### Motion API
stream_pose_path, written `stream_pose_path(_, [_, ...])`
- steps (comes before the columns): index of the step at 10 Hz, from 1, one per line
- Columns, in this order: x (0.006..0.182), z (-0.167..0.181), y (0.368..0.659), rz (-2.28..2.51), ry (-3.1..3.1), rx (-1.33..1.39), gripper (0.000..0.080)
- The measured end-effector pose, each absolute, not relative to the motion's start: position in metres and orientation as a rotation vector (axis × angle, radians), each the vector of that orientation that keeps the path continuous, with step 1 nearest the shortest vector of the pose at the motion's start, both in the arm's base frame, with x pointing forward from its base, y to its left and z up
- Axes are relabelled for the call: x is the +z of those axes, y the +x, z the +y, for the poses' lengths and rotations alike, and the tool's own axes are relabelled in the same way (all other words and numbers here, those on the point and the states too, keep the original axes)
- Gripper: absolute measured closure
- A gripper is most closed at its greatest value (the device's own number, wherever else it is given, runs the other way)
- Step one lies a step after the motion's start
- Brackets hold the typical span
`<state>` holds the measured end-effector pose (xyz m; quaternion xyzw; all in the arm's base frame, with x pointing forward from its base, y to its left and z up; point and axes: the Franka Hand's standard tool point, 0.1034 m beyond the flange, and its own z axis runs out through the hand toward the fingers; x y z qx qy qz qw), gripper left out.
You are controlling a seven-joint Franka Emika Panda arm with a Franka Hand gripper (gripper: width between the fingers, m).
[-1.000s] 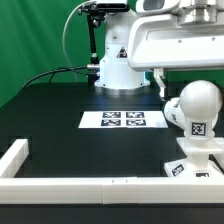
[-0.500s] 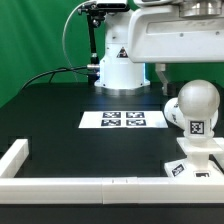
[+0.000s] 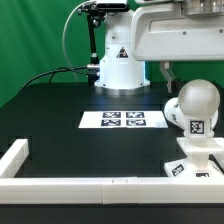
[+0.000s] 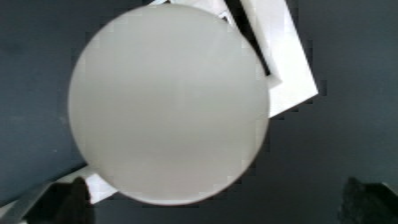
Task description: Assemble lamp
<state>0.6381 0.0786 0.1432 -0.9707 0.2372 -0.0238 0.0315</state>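
At the near edge of the bench (image 3: 55,115), in the corner on the exterior view's right, the bulb (image 3: 196,104) stands upright on the base (image 3: 190,166) and looks seated. The claw (image 4: 214,203) hangs above it, fingers apart, gripping nothing. Farther back lies the marker board (image 3: 125,120). The shade lies on its side behind the bulb, so I'd say fitting it remains.
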Motion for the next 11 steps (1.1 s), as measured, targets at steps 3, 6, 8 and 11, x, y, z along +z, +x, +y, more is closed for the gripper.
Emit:
stream_pose_path(3, [0.126,0.079,0.622,0.755,-2.99,-0.072,0.0101])
stream_pose_path(6, [0.123,0.081,0.622,0.766,-2.988,-0.067,0.0227])
stream_pose_path(8, [0.123,0.081,0.622,0.811,-2.976,-0.066,0.0228])
stream_pose_path(11, [0.123,0.081,0.622,1.113,-2.873,-0.056,0.0228])
